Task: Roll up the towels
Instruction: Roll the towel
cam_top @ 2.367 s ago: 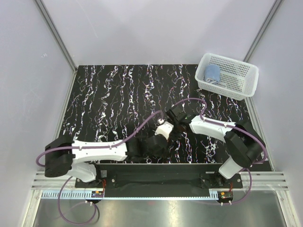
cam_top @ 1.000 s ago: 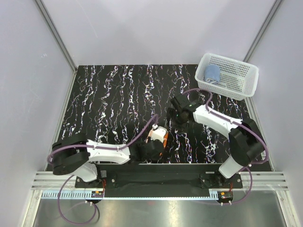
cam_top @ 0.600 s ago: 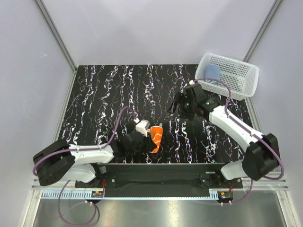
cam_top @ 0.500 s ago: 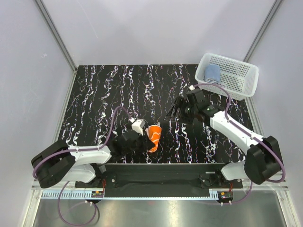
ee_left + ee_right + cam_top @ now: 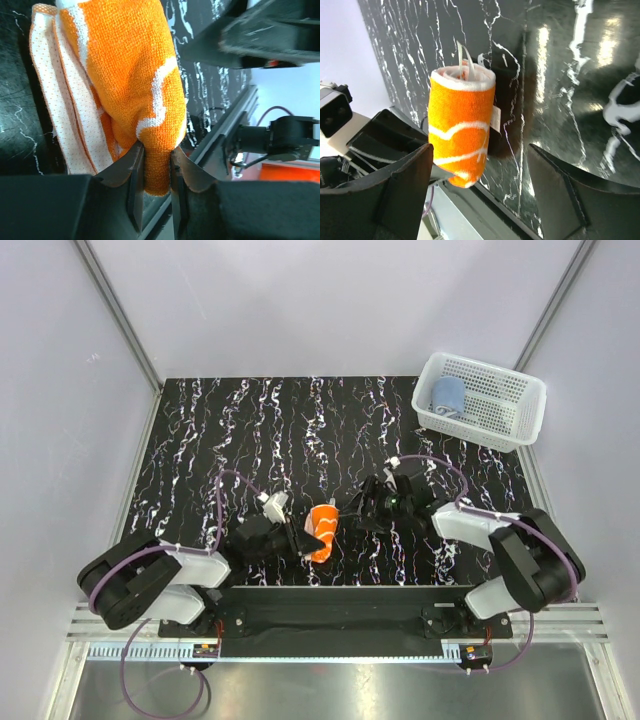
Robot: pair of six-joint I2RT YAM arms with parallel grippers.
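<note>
1. The orange towel was in a tight roll near the front middle of the desk, between the two arms.
2. Its long axis ran roughly front to back and leaned slightly right at the far end. The white-edged spiral end pointed away from the bases, and the other end pointed back at the left arm.
3. The left pincer was clamped on the near end. Its jaws pinched a fold of the outer layer, I'd guess to stop the roll from springing loose.
4. From where I stood, I couldn't tell whether the roll rested on the desk or hung just above it. A dark shadow lay right beside it.
5. The right pincer was just to the right of the roll. Its jaws were spread wide and held nothing, with the roll framed between the fingers but not touched. It seemed lined up to take the roll, though that is only my reading.
6. The blue towel lay rolled in the left end of the basket, at the far right corner and well away from both arms.
7. Judging by that, one roll was already stowed and the orange one was done but not yet put away.
</note>
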